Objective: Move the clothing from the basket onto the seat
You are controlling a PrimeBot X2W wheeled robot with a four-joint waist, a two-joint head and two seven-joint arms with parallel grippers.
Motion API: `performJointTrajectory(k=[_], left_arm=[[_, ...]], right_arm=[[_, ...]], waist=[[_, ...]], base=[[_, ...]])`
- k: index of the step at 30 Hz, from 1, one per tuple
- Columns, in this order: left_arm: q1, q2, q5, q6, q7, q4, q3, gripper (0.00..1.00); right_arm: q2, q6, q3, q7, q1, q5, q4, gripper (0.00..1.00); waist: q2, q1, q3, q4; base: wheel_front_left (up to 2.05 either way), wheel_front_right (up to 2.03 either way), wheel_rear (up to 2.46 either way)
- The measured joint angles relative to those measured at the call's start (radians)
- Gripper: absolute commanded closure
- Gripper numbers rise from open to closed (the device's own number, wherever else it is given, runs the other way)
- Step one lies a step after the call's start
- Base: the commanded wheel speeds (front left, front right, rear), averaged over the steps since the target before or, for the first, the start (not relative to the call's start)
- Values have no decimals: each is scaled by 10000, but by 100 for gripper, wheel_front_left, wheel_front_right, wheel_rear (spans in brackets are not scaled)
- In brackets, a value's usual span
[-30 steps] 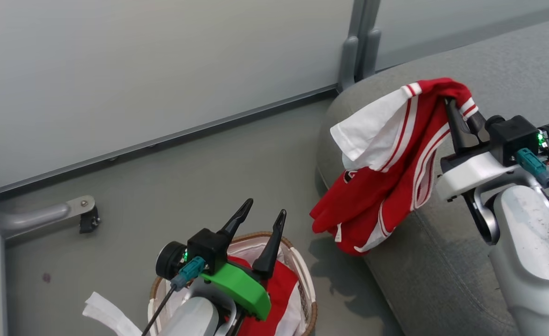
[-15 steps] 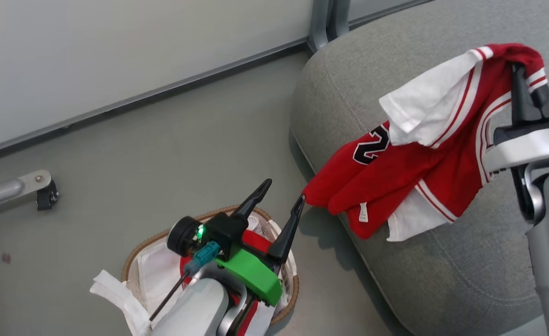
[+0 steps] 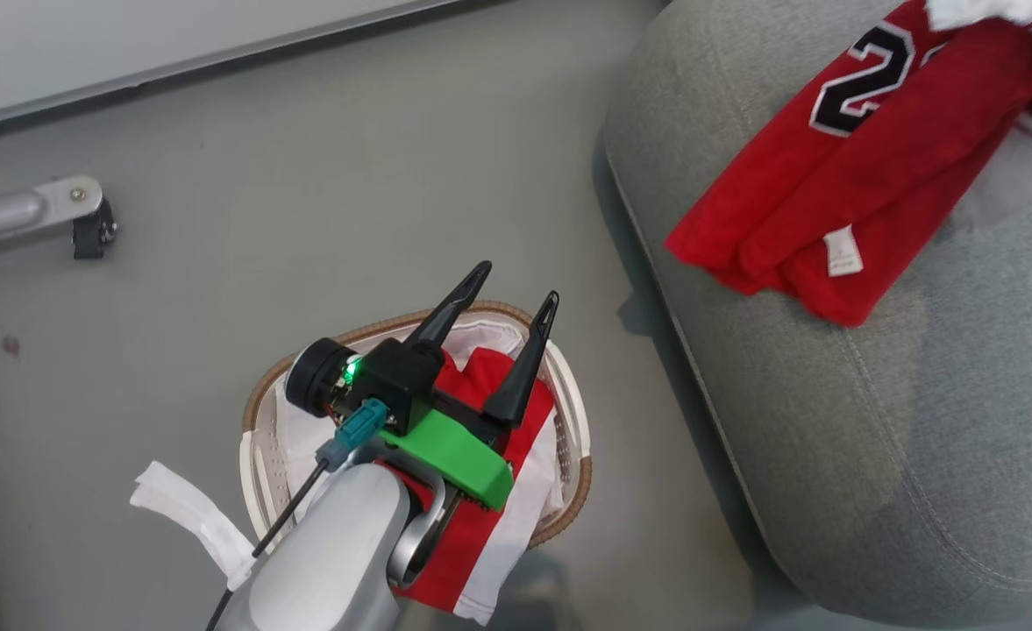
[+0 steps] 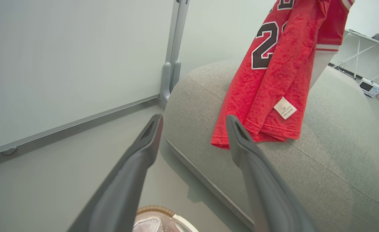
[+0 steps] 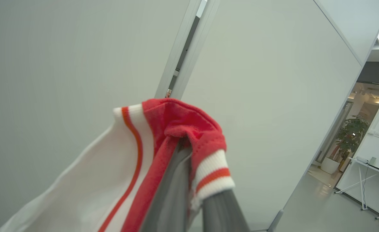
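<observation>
Red jersey [image 3: 884, 166] over the seat [image 3: 875, 456]: upper part cut off by the head view's top and right edges; second digit incomplete. Label [image 4: 285, 108] print too small to read. Beside the seat, left gripper [image 3: 519, 280] and forearm [image 3: 331, 561] cover much of the basket [image 3: 582, 456] and its red garment [image 3: 479, 368]. Right gripper [image 5: 184, 146] tips buried in jersey fabric.

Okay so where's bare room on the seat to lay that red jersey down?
The seat is bare below the red jersey, down to its rounded edge. The floor strip between basket and seat is free. Crowded: the basket, second red garment inside, left gripper over it.
</observation>
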Motion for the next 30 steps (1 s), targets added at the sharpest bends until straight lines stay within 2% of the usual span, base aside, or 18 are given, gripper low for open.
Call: performJointTrajectory(k=[5,11,21,27,29,30], left_arm=[[-203,4,31,0,0,-234,420,0],[-337,23,171,0,0,-453,732,0],[-594,25,393,0,0,-604,844,0],[-617,77,397,0,2,-546,859,0],[-617,75,397,0,0,-504,865,0],[-617,73,395,0,2,-477,863,0]], right_arm=[[-552,0,-773,-4,-1091,-667,715,100],[-790,0,-1480,-17,-1184,-1329,1279,100],[54,0,-2186,-19,304,-1647,2408,100],[493,0,-2249,-19,802,-1670,2652,100],[593,0,-2263,-19,981,-1603,2738,91],[688,0,-2311,-19,1088,-1475,2748,82]], waist=[[0,0,703,404],[0,1,1542,801],[0,2,2808,1144],[0,2,3103,1129],[0,1,3052,1095],[0,1,3007,1080]], base=[[0,0,0],[0,0,0],[0,0,0],[0,0,0],[0,0,0],[0,0,0]])
